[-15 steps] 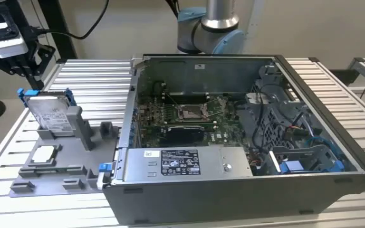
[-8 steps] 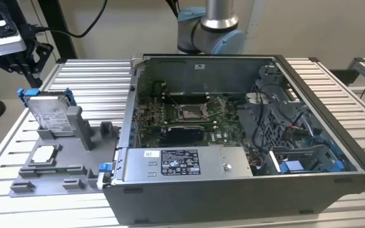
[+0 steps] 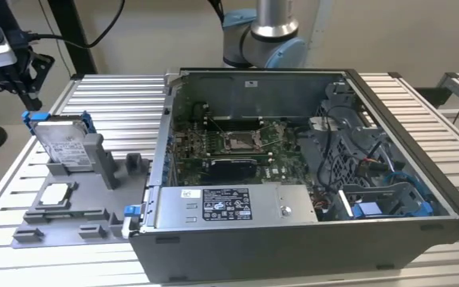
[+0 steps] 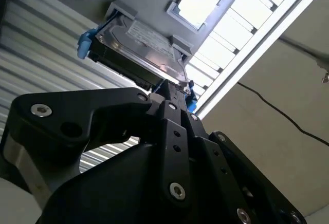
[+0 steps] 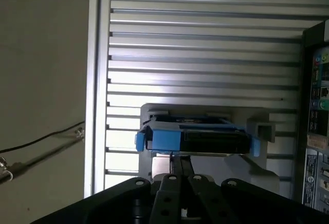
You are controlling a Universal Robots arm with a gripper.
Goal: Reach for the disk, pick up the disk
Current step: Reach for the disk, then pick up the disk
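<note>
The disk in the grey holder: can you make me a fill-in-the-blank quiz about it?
1. The disk stands upright in a grey holder, with ___ rails along its edges.
2. In the exterior view, the end effector hangs ___ the disk.
3. The computer case beside the holder lies ___, its boards showing.
Missing words: blue; above; open.

I am watching the flat silver-grey metal disk (image 3: 62,143) at the exterior view's left gleaming, smooth; its bright blue edge rails (image 3: 28,118) are looking like plastic, and the ribbed silver metal table (image 3: 110,101) is shining.
</note>
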